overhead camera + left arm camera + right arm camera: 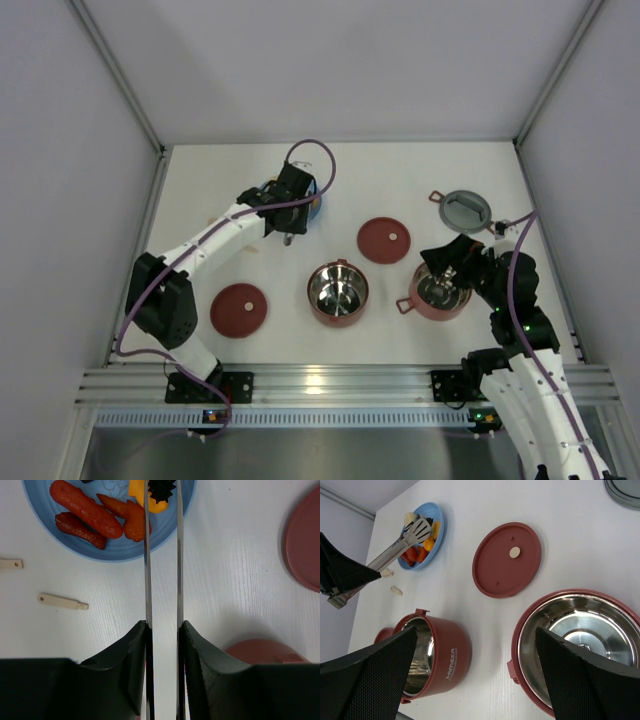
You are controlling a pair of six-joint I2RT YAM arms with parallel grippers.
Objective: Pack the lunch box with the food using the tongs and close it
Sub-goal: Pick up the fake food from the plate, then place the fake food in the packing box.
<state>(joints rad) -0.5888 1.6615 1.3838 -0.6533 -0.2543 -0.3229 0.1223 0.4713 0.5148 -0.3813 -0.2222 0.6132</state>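
My left gripper (163, 625) is shut on the silver tongs (178, 555), its fingers pressing both arms. The tongs reach over the blue plate (115, 550), with a black spiky piece (161, 490) between their tips. Red pieces (85, 510) and an orange one (137, 490) lie beside it. Both dusty-red lunch box bowls show steel insides with nothing in them, one in the middle (337, 292) and one to the right (440, 292). My right gripper (450, 268) hangs open above the right bowl (580, 640), holding nothing.
One maroon disc lid (384, 240) lies behind the bowls, another (239, 309) at the front left. The grey top lid (465, 211) sits at the back right. Two small beige bits (62, 601) lie on the table near the plate.
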